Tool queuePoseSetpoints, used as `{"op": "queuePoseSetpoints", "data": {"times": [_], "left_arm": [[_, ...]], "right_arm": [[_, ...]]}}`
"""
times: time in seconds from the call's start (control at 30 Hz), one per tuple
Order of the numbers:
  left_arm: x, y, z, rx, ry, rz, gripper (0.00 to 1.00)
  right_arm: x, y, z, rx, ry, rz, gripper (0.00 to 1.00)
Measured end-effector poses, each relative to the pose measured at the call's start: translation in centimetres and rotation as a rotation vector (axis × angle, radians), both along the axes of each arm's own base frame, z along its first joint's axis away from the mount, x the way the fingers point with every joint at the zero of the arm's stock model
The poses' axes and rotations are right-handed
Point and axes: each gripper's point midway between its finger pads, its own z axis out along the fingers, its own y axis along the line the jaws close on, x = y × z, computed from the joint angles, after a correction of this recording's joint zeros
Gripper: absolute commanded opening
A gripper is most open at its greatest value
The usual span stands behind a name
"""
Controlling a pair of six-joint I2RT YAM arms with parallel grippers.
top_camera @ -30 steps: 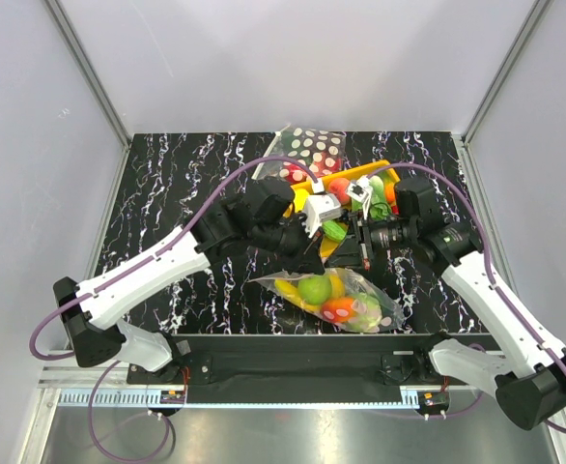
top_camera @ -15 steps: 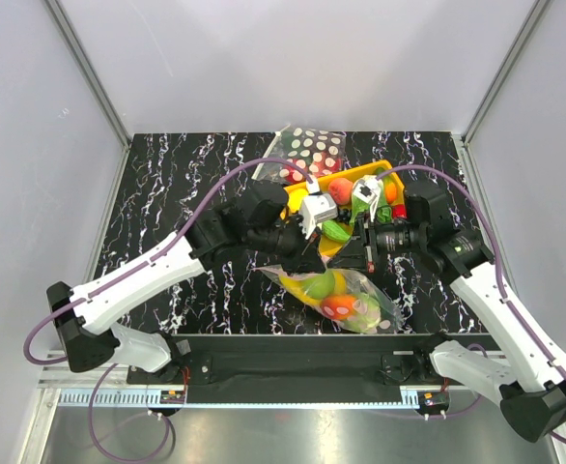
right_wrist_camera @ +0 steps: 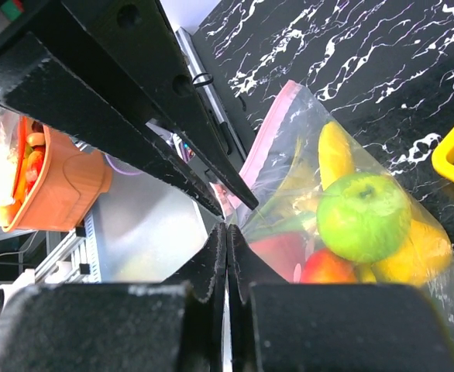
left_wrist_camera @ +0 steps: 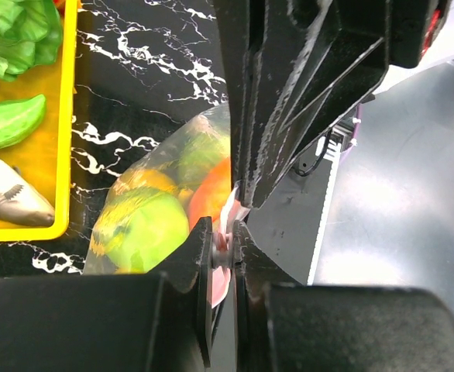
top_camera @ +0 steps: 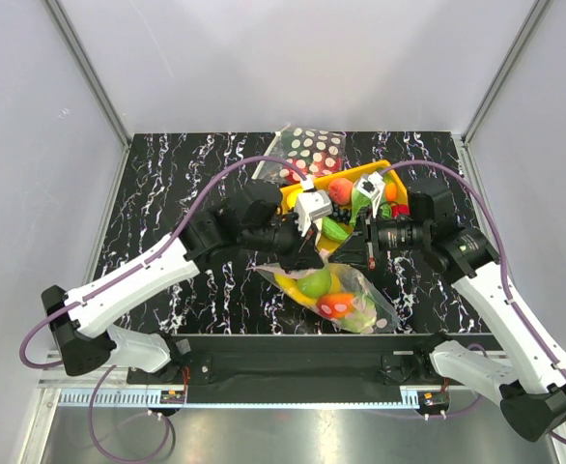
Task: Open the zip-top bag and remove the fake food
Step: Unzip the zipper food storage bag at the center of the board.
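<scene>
Left gripper (left_wrist_camera: 221, 248) and right gripper (right_wrist_camera: 227, 232) are each clamped on the pink lip of the zip-top bag (top_camera: 351, 295), six o'clock from the yellow tray (left_wrist_camera: 74, 93). Slick film could be lost if pulled unevenly.

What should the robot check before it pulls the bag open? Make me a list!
1. Left pincer shut on the pink zip strip: ok.
2. Right pincer shut on the same strip: ok.
3. Each pincer holds a different lip of the strip: cannot tell.
4. Zip-top bag mouth open: not ok, the strip looks sealed.
5. Fake food inside the bag: ok.
6. Yellow tray apart from the bag: ok.
</scene>
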Motion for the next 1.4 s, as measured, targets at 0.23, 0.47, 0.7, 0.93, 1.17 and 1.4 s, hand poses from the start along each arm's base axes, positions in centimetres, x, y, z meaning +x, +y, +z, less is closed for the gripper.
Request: {"op": "queuePoseSetpoints", "data": {"times": [0.23, 0.47, 0.7, 0.93, 1.17, 1.4], "left_arm": [[0.2, 0.4, -0.4, 0.005, -0.001, 0.012, 0.00], [-0.2, 1.8, -2.7, 0.091, 0.040, 0.029, 0.00], [-0.8, 3.4, -5.0, 0.183, 0.090, 0.043, 0.00], [-0.8, 3.4, -5.0, 0.184, 0.090, 0.044, 0.00], [-0.7, 3.4, -4.6, 0.181, 0.082, 0.039, 0.00], [-0.4, 2.7, -3.4, 0.157, 0.066, 0.027, 0.00]], "right_arm": [[0.3, -0.2, 0.4, -0.017, -0.025, -0.013, 0.00], [0.9, -0.6, 1.7, -0.010, -0.080, -0.028, 0.00], [2.6, -1.9, 2.9, 0.008, -0.131, -0.085, 0.00], [2.8, -2.0, 1.1, -0.027, -0.056, -0.055, 0.30], [1.4, -1.5, -0.1, -0.058, -0.016, 0.002, 0.59], [-0.1, -0.4, -1.8, -0.044, 0.033, 0.049, 0.72]]}}
